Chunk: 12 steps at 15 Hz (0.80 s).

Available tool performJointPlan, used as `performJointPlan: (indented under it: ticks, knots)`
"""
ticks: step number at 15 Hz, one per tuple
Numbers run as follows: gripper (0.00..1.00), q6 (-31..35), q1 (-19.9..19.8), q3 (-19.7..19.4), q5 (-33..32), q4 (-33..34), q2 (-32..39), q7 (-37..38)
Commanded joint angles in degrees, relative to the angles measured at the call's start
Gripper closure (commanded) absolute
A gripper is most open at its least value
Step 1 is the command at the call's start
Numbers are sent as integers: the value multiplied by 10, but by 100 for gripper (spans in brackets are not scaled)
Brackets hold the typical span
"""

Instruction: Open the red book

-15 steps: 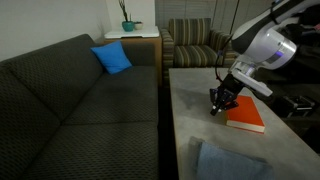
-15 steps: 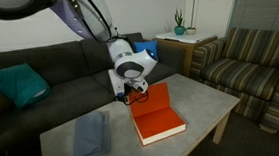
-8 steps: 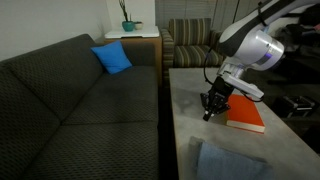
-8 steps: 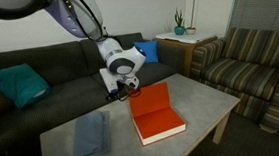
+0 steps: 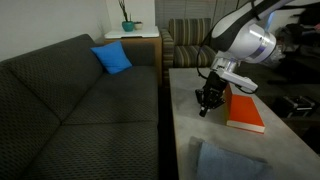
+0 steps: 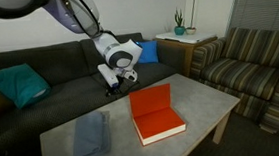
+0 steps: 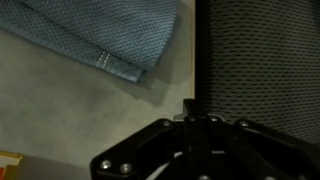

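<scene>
The red book (image 5: 245, 112) lies on the grey table (image 5: 185, 130). In an exterior view (image 6: 155, 115) its cover looks tilted up from the lower part. A sliver of the book shows at the bottom left of the wrist view (image 7: 6, 157). My gripper (image 5: 204, 108) hangs over the table edge by the sofa, apart from the book and to one side of it; it also shows in an exterior view (image 6: 108, 88). In the wrist view its fingers (image 7: 195, 115) are pressed together with nothing between them.
A folded blue cloth (image 5: 230, 162) lies on the table beside the book; it also shows in an exterior view (image 6: 89, 134) and the wrist view (image 7: 100, 35). A dark sofa (image 5: 80, 100) borders the table. A striped armchair (image 6: 249, 64) stands at the far end.
My gripper has moved off the book's edge toward the sofa side of the table. The book has stayed in place.
</scene>
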Motion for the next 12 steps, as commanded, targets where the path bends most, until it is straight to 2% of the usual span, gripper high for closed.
performJointPlan:
  ticks: [1,6,12]
  knots:
    - [100,-50,16,-14,-27,35,0,9]
    - [100,-126,27,-25,-57,76,0,6]
    - [100,-170,37,-37,-77,108,0,5]
